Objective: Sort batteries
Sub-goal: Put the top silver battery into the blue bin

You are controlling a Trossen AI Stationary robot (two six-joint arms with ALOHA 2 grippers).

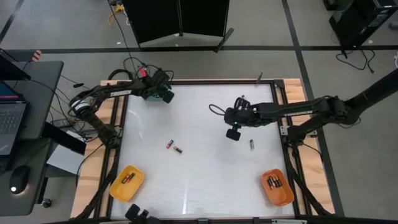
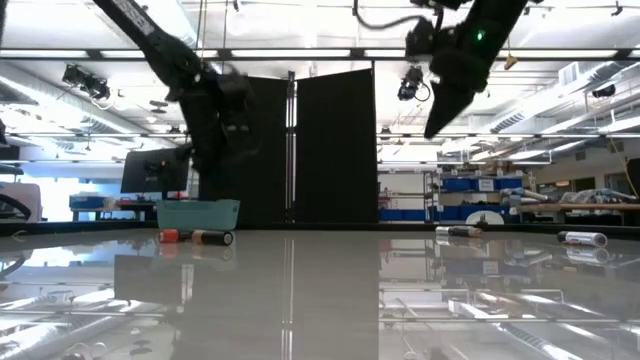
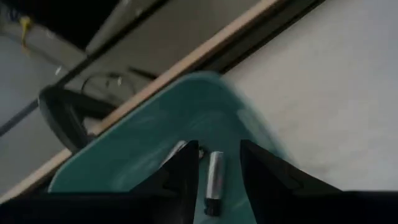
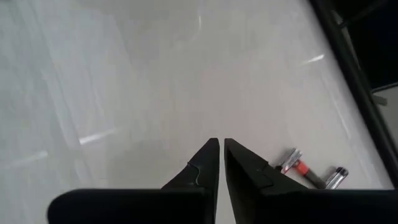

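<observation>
My left gripper [image 3: 221, 168] stands open above the green tray [image 3: 155, 137] at the table's far left corner [image 1: 168, 96]. A silvery battery [image 3: 214, 180] lies in the tray below the gap between the fingers, apart from them. My right gripper [image 4: 221, 158] hangs above the middle right of the table [image 1: 234, 132]. It is shut but for a hairline slit and holds nothing. Two batteries [image 1: 169, 145] [image 1: 178, 150] lie side by side on the table left of centre. Another battery [image 1: 252, 144] lies near the right gripper.
A yellow tray [image 1: 127, 183] with batteries in it stands at the near left. An orange tray [image 1: 277, 186], also holding batteries, stands at the near right. The white table top between the trays lies bare but for a few batteries. Wooden and dark rails [image 1: 283, 124] frame the table.
</observation>
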